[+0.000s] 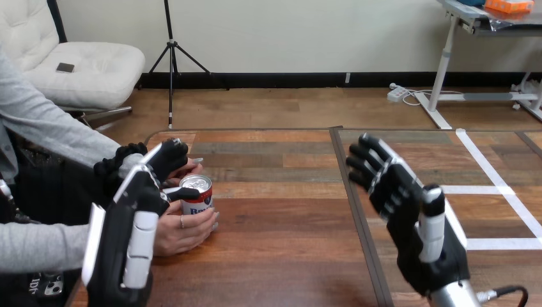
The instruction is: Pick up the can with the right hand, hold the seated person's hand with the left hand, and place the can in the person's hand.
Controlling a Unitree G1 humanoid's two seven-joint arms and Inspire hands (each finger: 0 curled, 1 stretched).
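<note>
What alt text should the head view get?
A can is upright at the left of a wooden table, with the person's hand wrapped round its near side. The robot's left hand is close beside both; its right hand is raised open and empty at the table's right, well apart from the can.

The can (196, 195) bears dark blue lettering on its white band, partly covered by the person's hand (182, 230); it cannot be read whole, perhaps a brand word.
</note>
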